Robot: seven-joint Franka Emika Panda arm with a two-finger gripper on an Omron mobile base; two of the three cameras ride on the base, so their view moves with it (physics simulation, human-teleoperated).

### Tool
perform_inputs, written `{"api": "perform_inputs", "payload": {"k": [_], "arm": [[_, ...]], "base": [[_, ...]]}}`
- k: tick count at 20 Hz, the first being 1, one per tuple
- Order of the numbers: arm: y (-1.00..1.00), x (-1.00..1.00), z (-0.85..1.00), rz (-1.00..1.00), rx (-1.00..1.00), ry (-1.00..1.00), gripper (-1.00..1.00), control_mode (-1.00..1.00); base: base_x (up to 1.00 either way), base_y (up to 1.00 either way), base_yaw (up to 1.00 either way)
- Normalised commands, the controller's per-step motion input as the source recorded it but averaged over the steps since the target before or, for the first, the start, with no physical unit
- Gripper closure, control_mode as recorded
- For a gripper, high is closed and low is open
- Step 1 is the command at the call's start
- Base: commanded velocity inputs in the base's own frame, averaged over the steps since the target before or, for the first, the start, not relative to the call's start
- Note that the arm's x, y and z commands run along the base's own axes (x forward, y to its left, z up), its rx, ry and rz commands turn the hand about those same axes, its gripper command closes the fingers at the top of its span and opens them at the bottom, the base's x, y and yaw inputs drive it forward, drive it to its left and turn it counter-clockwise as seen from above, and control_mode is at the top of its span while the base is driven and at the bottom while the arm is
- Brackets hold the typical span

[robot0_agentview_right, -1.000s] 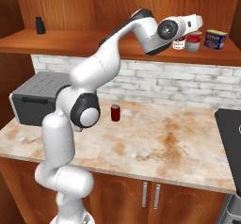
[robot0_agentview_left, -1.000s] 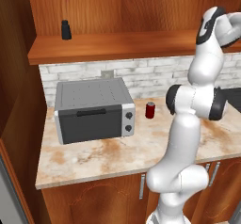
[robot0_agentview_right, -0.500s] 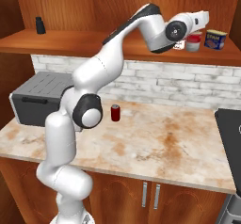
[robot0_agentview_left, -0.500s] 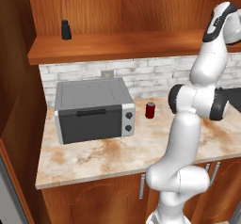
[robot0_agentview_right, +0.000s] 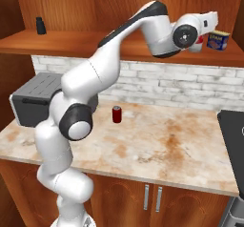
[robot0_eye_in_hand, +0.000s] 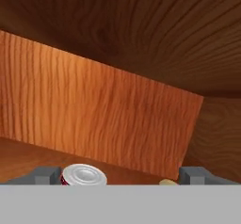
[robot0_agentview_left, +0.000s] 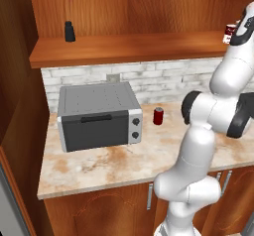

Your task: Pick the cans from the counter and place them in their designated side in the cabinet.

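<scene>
From the left base view, a plain dark red can [robot0_agentview_left: 158, 116] stands upright toward the back edge of the beige marble-look counter [robot0_agentview_left: 114, 165], just beside the grey toaster oven [robot0_agentview_left: 98, 115]. A small black bottle [robot0_agentview_left: 70, 31] sits near the left end of the reddish-brown cabinet shelf board [robot0_agentview_left: 129, 48], and a red-and-white labelled can [robot0_agentview_left: 230, 30] shows at its right end, its writing too small to read.

From the right base view, the gripper [robot0_agentview_right: 209, 20] hangs over that shelf's right end, beside a blue-labelled can [robot0_agentview_right: 218, 40] that reads SPAM.

In the hand view, the fingertips [robot0_eye_in_hand: 46, 175] stand wide apart, gripping nothing, above a silver can top [robot0_eye_in_hand: 84, 175].
</scene>
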Motion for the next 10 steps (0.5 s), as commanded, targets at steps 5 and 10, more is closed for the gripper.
{"api": "perform_inputs", "payload": {"k": [5, 10], "arm": [[0.32, -0.72, 0.0, 0.01, 0.0, 0.0, -1.0, -1.0], [0.51, -0.77, -0.01, 0.03, -0.03, 0.0, -1.0, -1.0]], "base": [[0.0, 0.0, 0.0], [0.0, 0.0, 0.0]]}}
